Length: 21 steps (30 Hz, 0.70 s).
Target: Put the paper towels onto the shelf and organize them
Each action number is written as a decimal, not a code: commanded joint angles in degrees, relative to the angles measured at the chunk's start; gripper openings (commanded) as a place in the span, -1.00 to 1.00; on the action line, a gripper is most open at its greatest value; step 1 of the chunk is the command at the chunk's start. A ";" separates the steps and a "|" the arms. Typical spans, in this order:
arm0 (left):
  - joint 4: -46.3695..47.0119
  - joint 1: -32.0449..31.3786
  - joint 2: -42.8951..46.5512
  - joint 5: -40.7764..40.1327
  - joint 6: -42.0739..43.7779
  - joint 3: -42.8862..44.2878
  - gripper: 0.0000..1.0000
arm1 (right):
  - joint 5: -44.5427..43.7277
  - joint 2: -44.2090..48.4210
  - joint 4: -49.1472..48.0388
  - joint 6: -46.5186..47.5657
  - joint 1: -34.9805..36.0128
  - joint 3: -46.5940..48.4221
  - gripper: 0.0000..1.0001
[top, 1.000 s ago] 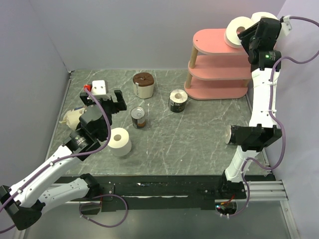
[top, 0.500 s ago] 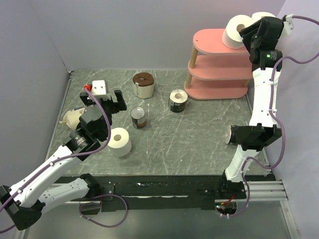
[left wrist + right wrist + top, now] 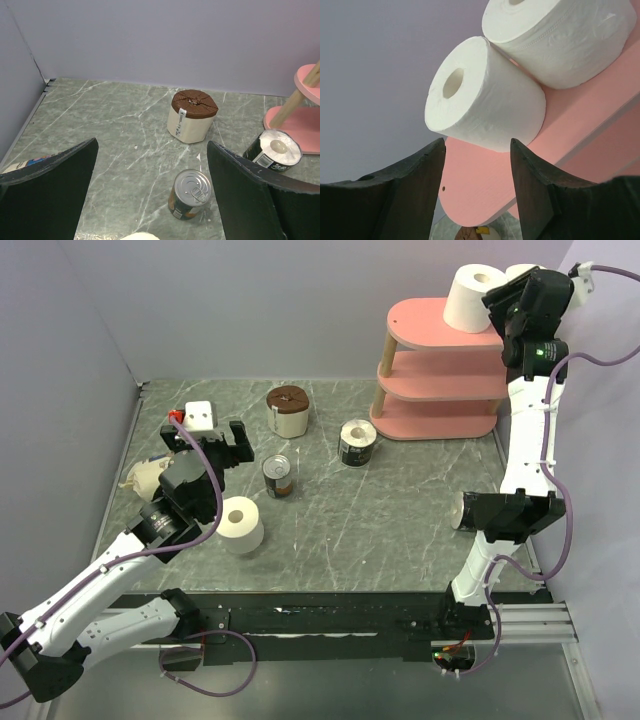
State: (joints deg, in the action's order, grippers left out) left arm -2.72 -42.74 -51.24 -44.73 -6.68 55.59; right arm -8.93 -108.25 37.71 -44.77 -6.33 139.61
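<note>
The pink shelf (image 3: 440,405) stands at the far right. A white paper towel roll (image 3: 472,298) stands upright on its top board, and a second white roll (image 3: 522,272) is to the right of it, partly hidden by my right arm. My right gripper (image 3: 497,308) is open just beside the first roll; in the right wrist view the roll (image 3: 485,102) lies just beyond the parted fingertips (image 3: 420,170) and the second roll (image 3: 560,35) is to the right of it. My left gripper (image 3: 212,435) is open and empty above the table. On the table are a white roll (image 3: 241,525), a black-printed roll (image 3: 357,443) and a cream roll with a brown top (image 3: 288,411).
A small metal can (image 3: 278,477) stands between the rolls, under my left gripper in the left wrist view (image 3: 189,194). A crumpled pale object (image 3: 145,477) lies at the left. Grey walls close the left and back.
The white roll has gone from tilted in my right gripper to standing upright on the top board. The right gripper has opened and drawn slightly away. The left arm has not moved.
</note>
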 commanded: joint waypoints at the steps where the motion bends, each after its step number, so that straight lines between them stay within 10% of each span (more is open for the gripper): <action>1: 2.28 -0.24 0.88 -0.18 0.52 0.13 0.93 | 0.93 3.22 -4.23 3.20 -0.35 1.11 0.23; 10: 2.28 -0.24 0.62 -0.01 0.18 0.04 0.93 | 6.46 10.41 -4.23 12.16 4.91 -9.08 0.25; 17: 1.23 -0.59 -0.96 -3.78 -3.08 0.66 0.93 | 8.39 24.63 -7.46 13.31 14.74 -35.22 0.29; 21: -14.78 -0.50 -2.98 -5.02 -16.12 5.30 0.93 | 9.88 29.58 -10.02 11.64 22.31 -46.69 0.29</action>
State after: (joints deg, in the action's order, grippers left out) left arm -5.21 -43.00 -52.56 -47.22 -10.79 56.31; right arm -1.41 -83.48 32.14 -32.75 10.48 100.29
